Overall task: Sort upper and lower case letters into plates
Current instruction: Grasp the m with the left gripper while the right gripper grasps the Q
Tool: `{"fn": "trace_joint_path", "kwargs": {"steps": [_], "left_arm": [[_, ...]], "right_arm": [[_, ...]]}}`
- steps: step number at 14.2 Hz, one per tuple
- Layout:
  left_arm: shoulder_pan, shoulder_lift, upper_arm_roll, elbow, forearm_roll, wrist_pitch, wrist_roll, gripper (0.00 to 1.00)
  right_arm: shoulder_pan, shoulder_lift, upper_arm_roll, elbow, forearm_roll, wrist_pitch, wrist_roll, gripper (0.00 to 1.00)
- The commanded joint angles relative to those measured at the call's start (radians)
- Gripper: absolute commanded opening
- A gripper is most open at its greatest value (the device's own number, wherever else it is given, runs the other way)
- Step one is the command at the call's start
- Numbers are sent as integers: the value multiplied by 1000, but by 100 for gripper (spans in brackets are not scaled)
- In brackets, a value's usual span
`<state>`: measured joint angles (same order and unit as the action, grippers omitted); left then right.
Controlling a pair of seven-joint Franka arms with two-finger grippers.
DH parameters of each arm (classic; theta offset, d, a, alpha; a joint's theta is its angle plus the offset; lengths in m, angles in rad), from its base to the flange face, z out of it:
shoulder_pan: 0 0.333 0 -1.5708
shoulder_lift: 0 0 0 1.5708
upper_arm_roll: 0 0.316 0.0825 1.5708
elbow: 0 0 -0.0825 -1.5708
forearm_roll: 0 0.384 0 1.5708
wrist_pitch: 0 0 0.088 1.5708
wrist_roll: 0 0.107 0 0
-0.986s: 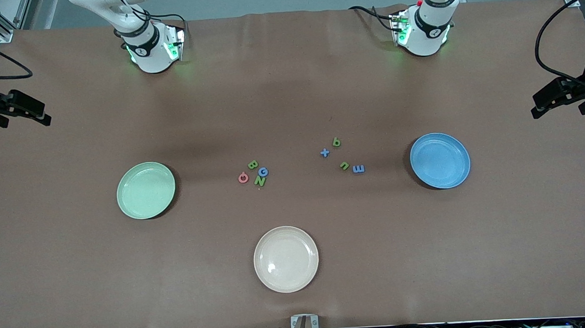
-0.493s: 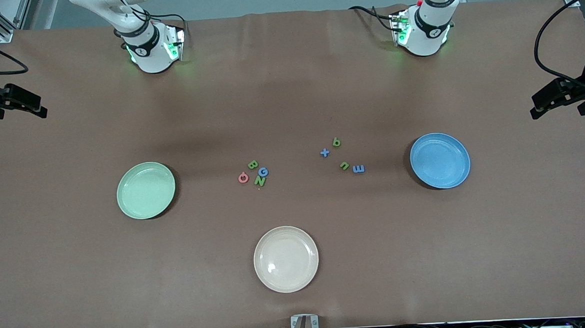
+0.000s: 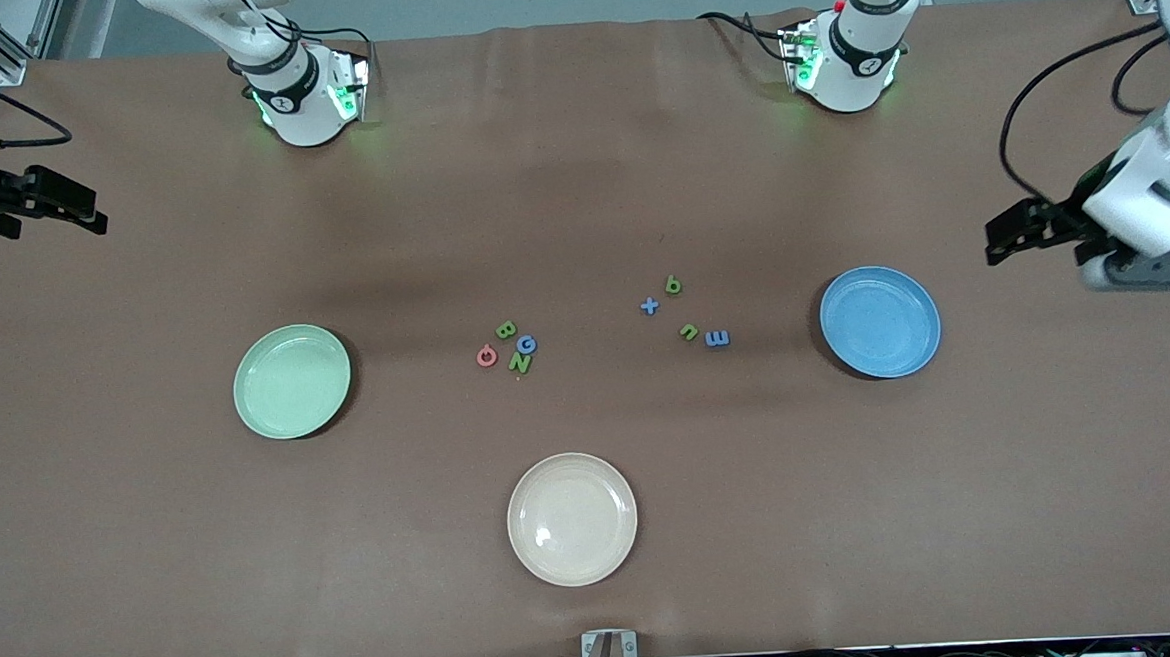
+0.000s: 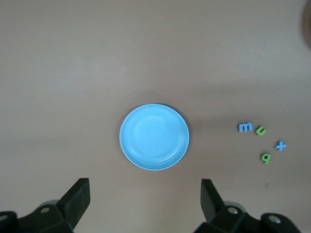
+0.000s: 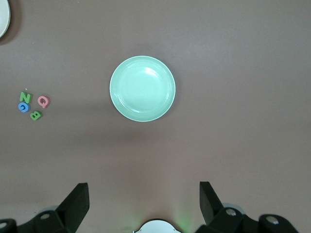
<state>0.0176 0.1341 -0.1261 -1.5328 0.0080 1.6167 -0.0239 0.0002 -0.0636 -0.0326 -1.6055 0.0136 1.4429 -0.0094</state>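
Four capitals lie clustered mid-table: green B (image 3: 505, 330), pink Q (image 3: 486, 355), blue G (image 3: 526, 345), green N (image 3: 520, 363). Toward the left arm's end lie the small letters: blue x (image 3: 650, 306), green b (image 3: 673, 284), green u (image 3: 688, 332), blue m (image 3: 717, 339). The pale green plate (image 3: 292, 381) and blue plate (image 3: 880, 321) hold nothing. My left gripper (image 3: 1003, 236) hangs open over bare table past the blue plate (image 4: 154, 137). My right gripper (image 3: 93, 216) hangs open at the right arm's end, looking down on the green plate (image 5: 142, 88).
A cream-beige plate (image 3: 572, 518) sits nearer the front camera than the letters. Both arm bases (image 3: 307, 93) stand at the table's back edge. Brown table surface lies between the plates and the letter groups.
The left arm has swung inward from the table's end toward the blue plate, showing more of its wrist. The right gripper shifted slightly. Letters and plates have not moved.
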Motion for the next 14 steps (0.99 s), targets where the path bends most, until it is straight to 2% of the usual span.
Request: {"fn": "trace_joint_path", "kwargs": {"steps": [1, 3, 7, 9, 12, 14], "left_arm": [[1, 34, -6, 8, -5, -6, 7, 100], [-4, 61, -6, 10, -2, -11, 15, 100], [-7, 73, -7, 7, -11, -12, 15, 99], [-21, 104, -30, 5, -13, -6, -16, 95], [-118, 162, -33, 2, -13, 40, -233, 94], [-189, 211, -33, -6, -13, 100, -363, 95]], "right_arm": [[6, 2, 0, 3, -11, 5, -1, 100], [4, 45, 0, 10, -7, 34, 0, 100], [7, 192, 0, 12, -17, 217, -1, 100], [44, 212, 3, 6, 0, 240, 17, 100], [137, 266, 5, -36, 25, 336, 271, 100], [207, 292, 5, -126, 34, 486, 385, 100]]}}
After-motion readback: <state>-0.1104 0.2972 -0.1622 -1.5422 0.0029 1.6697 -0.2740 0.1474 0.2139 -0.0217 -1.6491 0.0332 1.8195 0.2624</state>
